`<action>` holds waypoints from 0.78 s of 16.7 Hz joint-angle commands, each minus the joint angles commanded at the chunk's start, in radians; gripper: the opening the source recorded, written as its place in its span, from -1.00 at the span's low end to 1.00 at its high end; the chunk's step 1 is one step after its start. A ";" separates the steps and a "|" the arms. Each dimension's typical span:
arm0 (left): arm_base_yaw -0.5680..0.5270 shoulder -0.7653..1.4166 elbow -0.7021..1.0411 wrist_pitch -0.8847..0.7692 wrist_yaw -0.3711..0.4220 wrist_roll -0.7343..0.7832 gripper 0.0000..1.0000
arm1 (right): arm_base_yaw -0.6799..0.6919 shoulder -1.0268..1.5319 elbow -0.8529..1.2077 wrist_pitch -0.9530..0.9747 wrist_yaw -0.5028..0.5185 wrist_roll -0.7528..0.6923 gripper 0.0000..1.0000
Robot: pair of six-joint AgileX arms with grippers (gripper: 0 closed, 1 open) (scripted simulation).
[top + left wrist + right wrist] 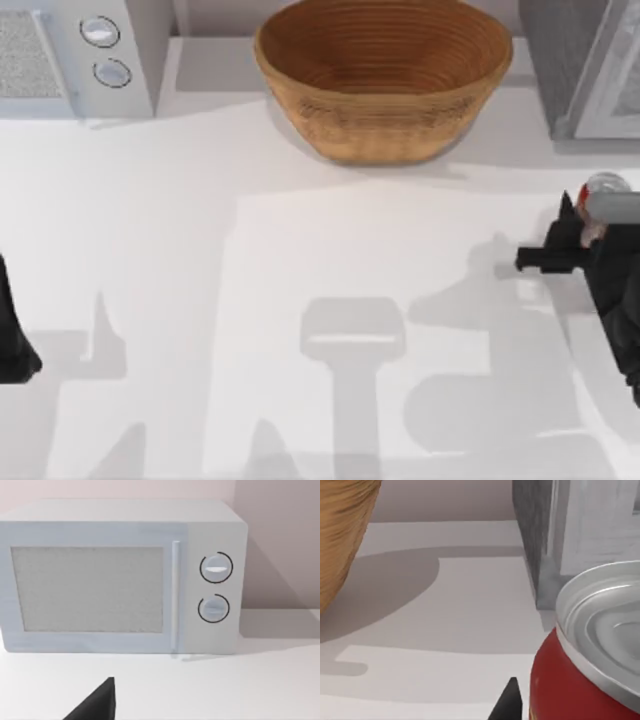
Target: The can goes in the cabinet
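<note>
— Two arms are seen from above: what is held, and where?

— At the right edge of the top view, the right gripper (580,225) is closed on the can (606,186), whose silver top shows just above the dark fingers, with a sliver of red beneath. The left gripper (15,345) is parked at the left edge, low in the frame; whether its fingers are open or shut cannot be told.

— How is the can made?

— A small cylinder is shown in the right wrist view: glossy red wall, ridged shiny metal lid (605,625) with concentric rings.

— And the cabinet?

— A boxy grey unit (570,60) is placed in the upper right corner of the top view, above the can and apart from it. A dark speckled side panel and a pale framed door (620,80) are visible.

— What else is set on the surface?

— A round woven basket (385,80), tan and ribbed, stands at the upper centre. A white appliance (100,50) with two round knobs and a mesh-textured window occupies the upper left; it is faced by the left wrist camera.

— The surface itself?

— A smooth white table (250,280) is crossed by soft grey shadows, and a plain pale wall (270,530) rises behind it.
</note>
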 joint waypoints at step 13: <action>0.000 0.000 0.000 0.000 0.000 0.000 1.00 | 0.002 -0.417 0.038 -0.509 -0.006 -0.002 -1.00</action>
